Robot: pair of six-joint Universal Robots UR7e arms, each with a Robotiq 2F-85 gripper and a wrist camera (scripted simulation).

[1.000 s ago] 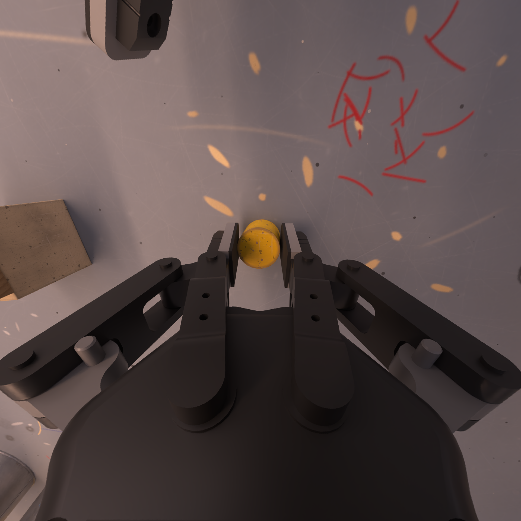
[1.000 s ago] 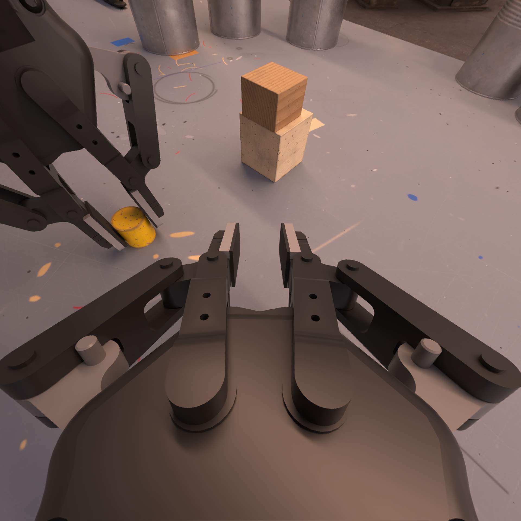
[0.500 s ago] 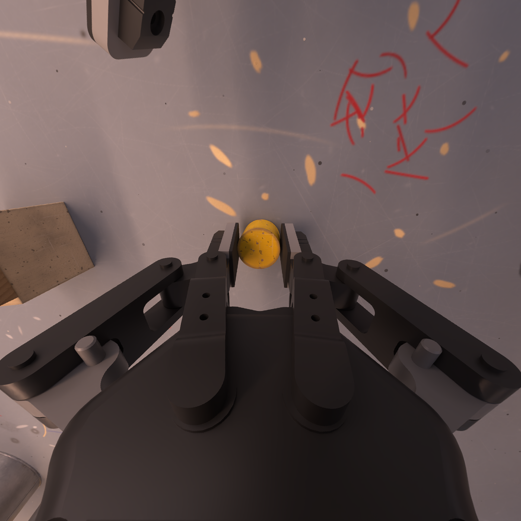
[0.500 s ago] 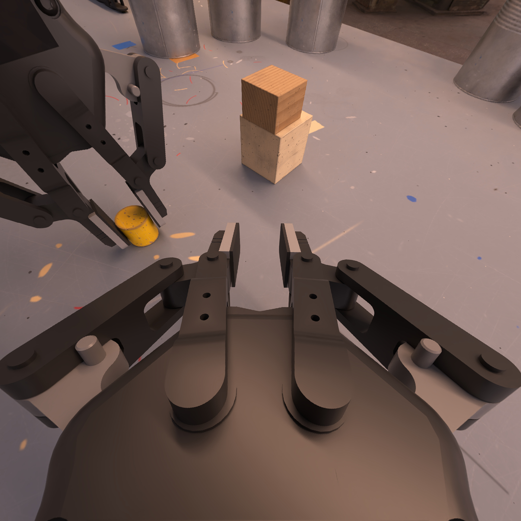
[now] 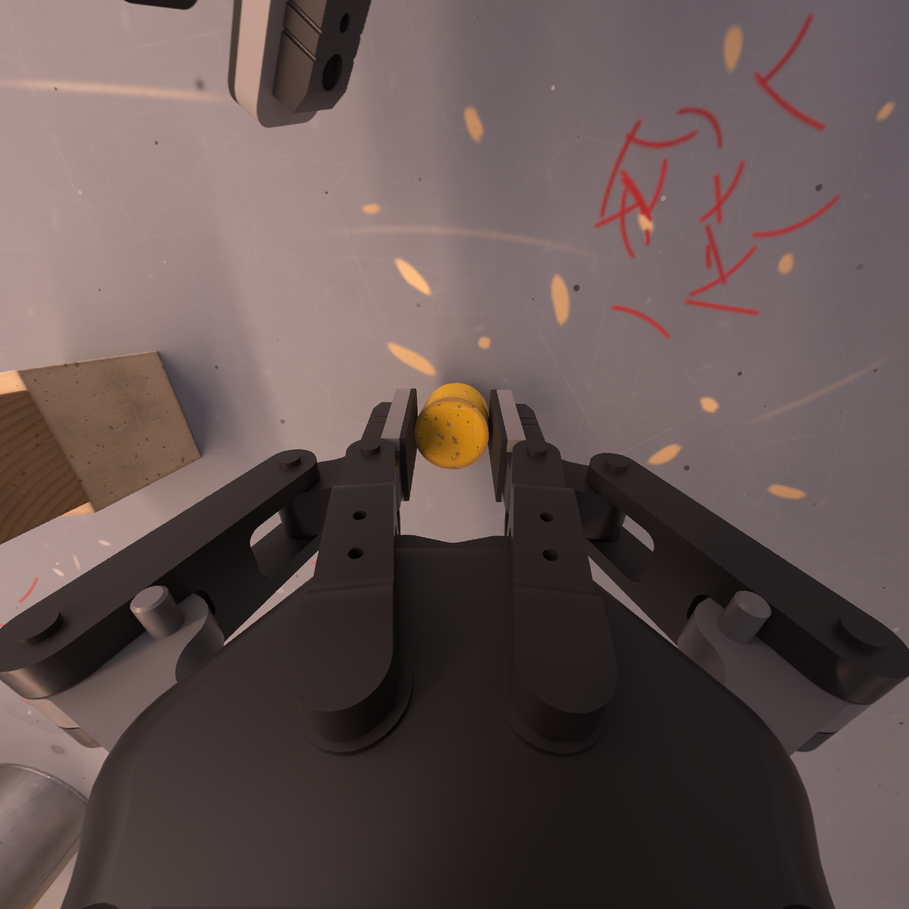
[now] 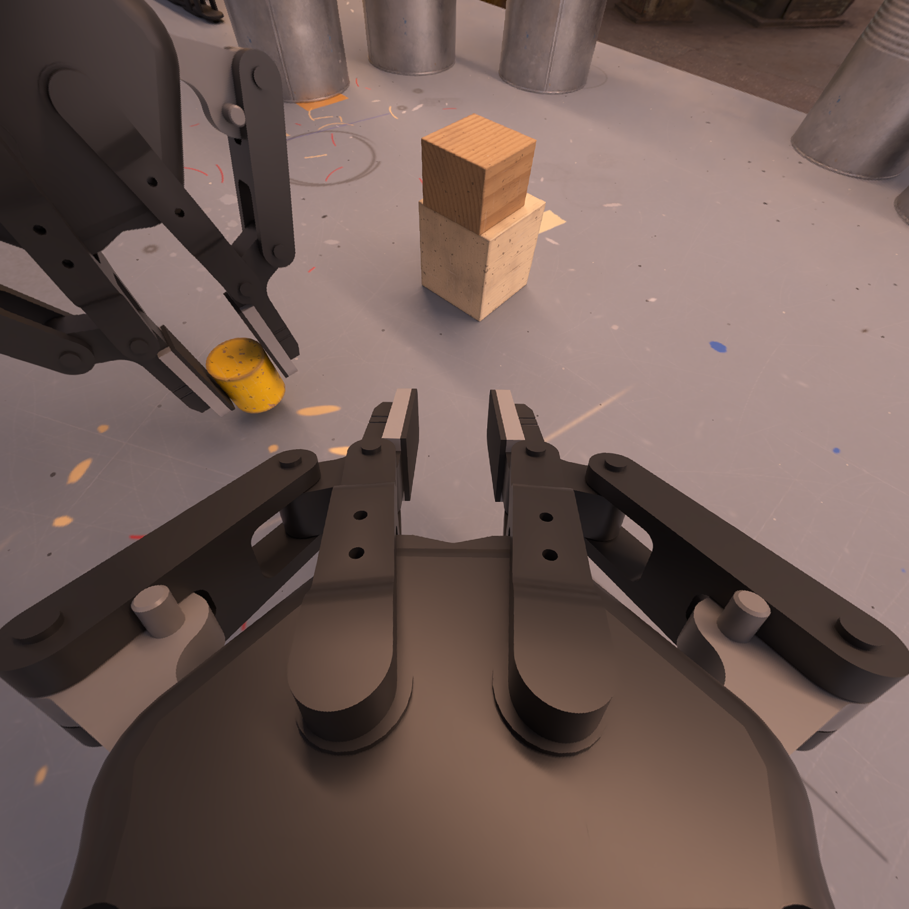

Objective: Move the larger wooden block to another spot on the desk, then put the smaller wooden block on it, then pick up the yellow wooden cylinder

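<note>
The yellow wooden cylinder (image 5: 451,428) is clamped on its sides between the pads of my left gripper (image 5: 451,410). In the right wrist view the cylinder (image 6: 246,376) hangs tilted just above the grey desk (image 6: 688,393), held by the left gripper (image 6: 248,386). The smaller, darker wooden block (image 6: 474,172) sits on the larger pale block (image 6: 472,260) mid-desk; both show at the left edge of the left wrist view (image 5: 108,418). My right gripper (image 6: 452,413) is open and empty, low over the desk in front of the stack.
Several metal cans (image 6: 295,44) (image 6: 551,44) (image 6: 861,108) stand along the desk's back and right. Another can (image 5: 29,826) is at the left wrist view's lower left. One finger of the right gripper (image 5: 295,59) shows at the top. Red scribbles (image 5: 688,196) mark the desk.
My left gripper has risen a little with the yellow cylinder in it, lifting it off the desk. The right gripper and the stacked blocks have stayed put.
</note>
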